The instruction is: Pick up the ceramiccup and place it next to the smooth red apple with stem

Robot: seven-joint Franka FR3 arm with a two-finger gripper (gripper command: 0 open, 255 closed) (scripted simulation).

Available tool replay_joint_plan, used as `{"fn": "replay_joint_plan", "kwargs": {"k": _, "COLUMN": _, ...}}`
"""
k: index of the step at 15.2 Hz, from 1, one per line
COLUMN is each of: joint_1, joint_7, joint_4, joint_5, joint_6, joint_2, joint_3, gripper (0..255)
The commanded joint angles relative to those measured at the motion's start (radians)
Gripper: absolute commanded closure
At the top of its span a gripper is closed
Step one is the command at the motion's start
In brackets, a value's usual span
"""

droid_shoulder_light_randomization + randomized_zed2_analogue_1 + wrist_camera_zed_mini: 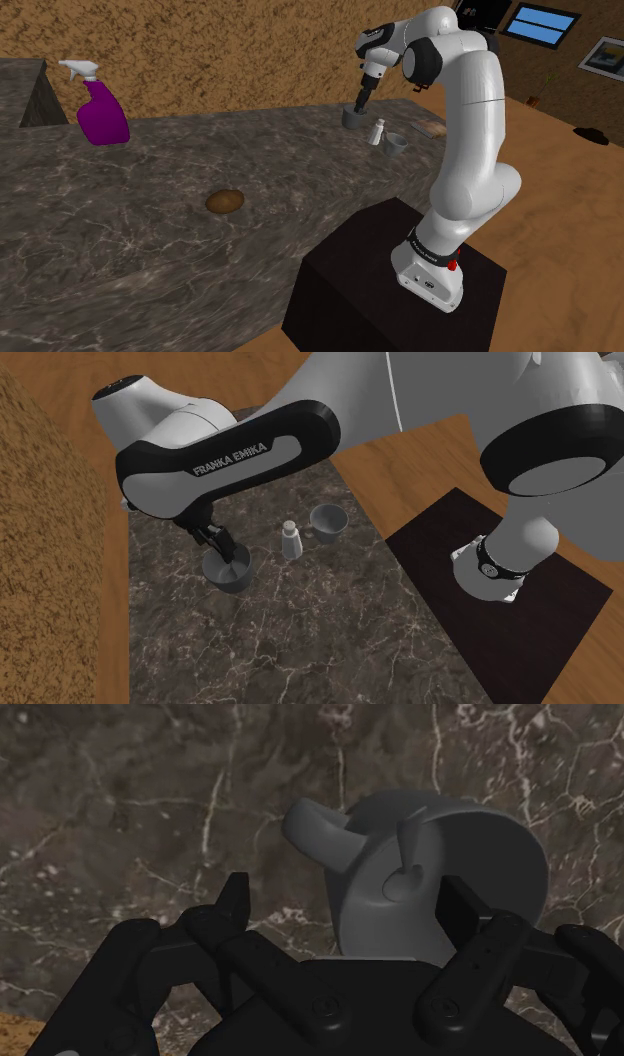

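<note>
Seeing the pincer [350, 892] open: its two black fingers [462, 909] stand well apart, clasping nothing.

- Wrist view: the grey cup [450, 844] sits off-centre in the gap. One finger overlaps the cup's wall. The other stands clear of it, on the handle side. The handle sticks out toward that free finger. Can't tell whether the overlapping finger touches the cup.
- Shoulder view: the cup [354, 117] stands upright at upper centre of the frame, near the far edge of the dark marbled counter [150, 250]. The pincer [362, 100] points down at it, tips at the rim.
- Second exterior view: the cup [232, 574] is left of centre on the counter [300, 642], with the pincer [222, 544] reaching down to its rim from under the forearm.

Other items:
- A small white bottle [290, 540] and a second cup [329, 522] stand in a row to the right of the grey cup. The same pair shows in the shoulder view, bottle [379, 132] and second cup [396, 143].
- A purple spray bottle [100, 108] is at upper left.
- A brown lump [226, 202] lies mid-counter, well apart from the cup.
</note>
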Motion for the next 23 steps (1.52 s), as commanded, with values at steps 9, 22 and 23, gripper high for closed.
{"fn": "replay_joint_plan", "kwargs": {"k": 9, "joint_1": -0.002, "joint_7": 0.000, "joint_4": 0.008, "joint_5": 0.001, "joint_6": -0.002, "joint_2": 0.006, "joint_3": 0.001, "gripper": 255}}
{"fn": "replay_joint_plan", "kwargs": {"k": 22, "joint_1": -0.003, "joint_7": 0.023, "joint_4": 0.068, "joint_5": -0.020, "joint_6": -0.097, "joint_2": -0.035, "joint_3": -0.011, "gripper": 255}}
{"fn": "replay_joint_plan", "kwargs": {"k": 23, "joint_1": -0.004, "joint_7": 0.025, "joint_4": 0.077, "joint_5": -0.021, "joint_6": -0.108, "joint_2": -0.037, "joint_3": -0.012, "gripper": 255}}
